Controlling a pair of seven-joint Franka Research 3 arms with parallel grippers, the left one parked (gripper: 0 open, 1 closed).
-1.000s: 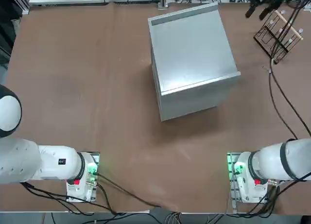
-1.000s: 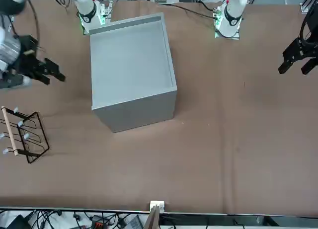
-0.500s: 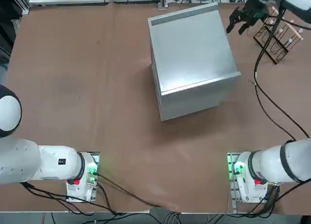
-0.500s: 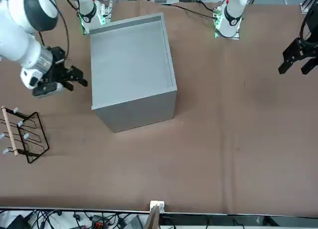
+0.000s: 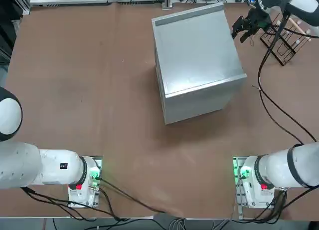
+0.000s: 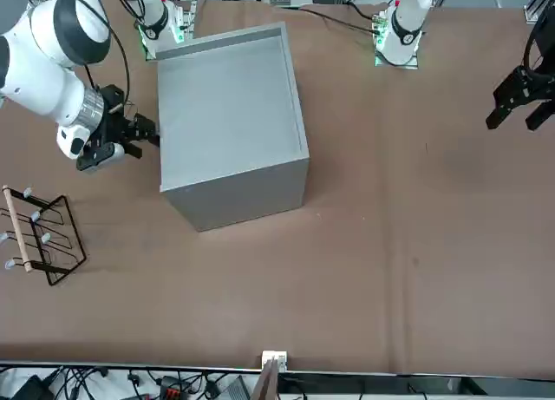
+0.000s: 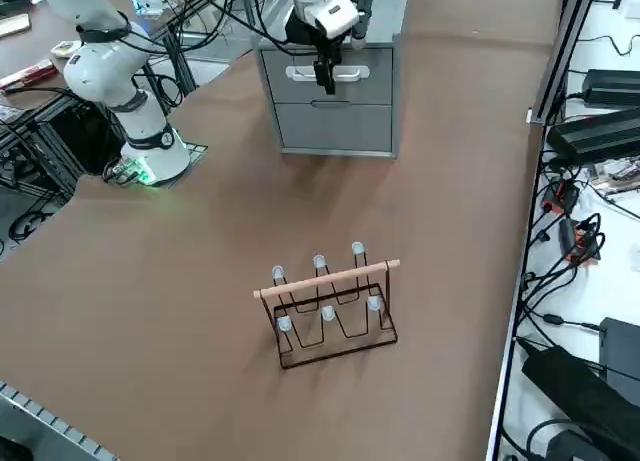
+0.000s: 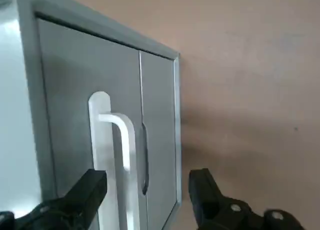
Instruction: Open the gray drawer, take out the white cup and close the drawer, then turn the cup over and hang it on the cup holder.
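Note:
The gray drawer cabinet (image 5: 197, 55) stands closed at the far middle of the table; it also shows in the front view (image 6: 230, 114) and the right side view (image 7: 335, 101). My right gripper (image 5: 242, 29) hovers open at its drawer face (image 6: 143, 133), level with the upper drawer's white bar handle (image 7: 330, 74). In the wrist view the handle (image 8: 117, 140) lies just beyond the spread black fingers (image 8: 92, 187), with nothing between them. The cup holder (image 5: 285, 38) stands at the far right corner, its pegs bare (image 7: 330, 306). The white cup is hidden.
The right arm's black cable (image 5: 279, 105) trails across the table from the base (image 5: 254, 182) toward the gripper. The parked left gripper (image 6: 520, 96) hangs over the opposite side. Power bricks and cables (image 7: 600, 131) lie off the table's far edge.
The right arm has swung from beside the cup holder toward the cabinet's drawer face, bringing the gripper up to the handle. Its fingers stayed open.

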